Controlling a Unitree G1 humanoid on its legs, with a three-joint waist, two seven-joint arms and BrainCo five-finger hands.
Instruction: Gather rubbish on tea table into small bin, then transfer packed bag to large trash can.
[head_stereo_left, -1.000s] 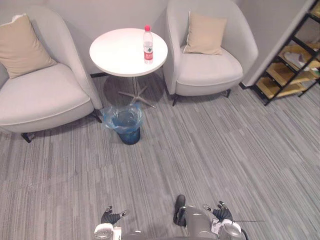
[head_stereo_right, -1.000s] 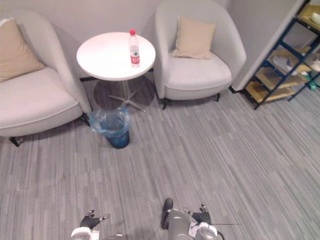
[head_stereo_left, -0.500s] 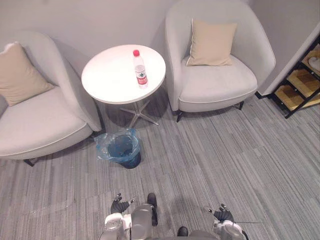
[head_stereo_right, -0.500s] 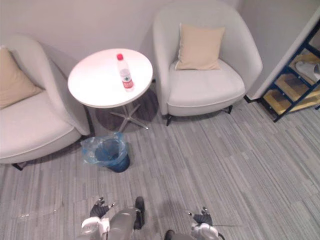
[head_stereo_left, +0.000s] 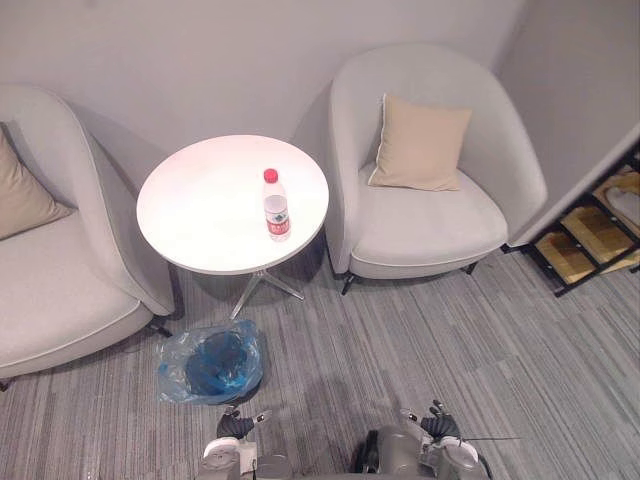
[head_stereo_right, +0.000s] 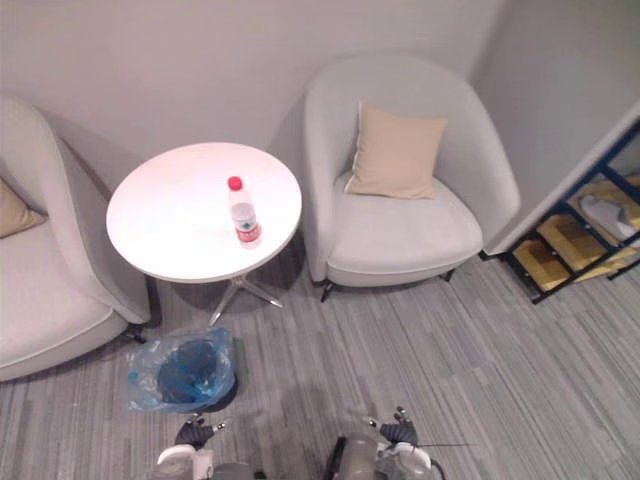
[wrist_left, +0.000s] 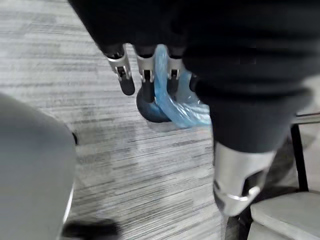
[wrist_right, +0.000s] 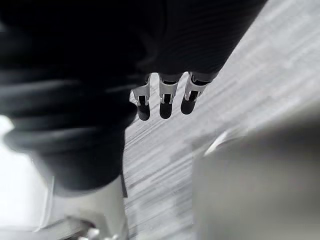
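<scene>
A clear plastic bottle (head_stereo_left: 276, 208) with a red cap and red label stands upright on the round white tea table (head_stereo_left: 195, 215), toward its right side. Below the table's front edge, the small dark bin (head_stereo_left: 212, 362) lined with a blue bag sits on the floor. My left hand (head_stereo_left: 236, 428) hangs low just in front of that bin, fingers (wrist_left: 125, 75) straight and holding nothing, with the bag's blue rim (wrist_left: 172, 107) past them. My right hand (head_stereo_left: 440, 425) hangs low to the right, fingers (wrist_right: 162, 97) relaxed and empty.
Two pale armchairs flank the table, the right armchair (head_stereo_left: 440, 235) with a beige cushion (head_stereo_left: 418, 145) and the left armchair (head_stereo_left: 60, 290) close to the bin. A dark-framed shelf (head_stereo_left: 600, 235) stands at the far right. Grey striped floor (head_stereo_left: 520, 350) lies open to the right.
The whole picture has shifted: the camera has moved closer to the table, so table, bottle and bin sit lower and nearer. Both hands stay low and open.
</scene>
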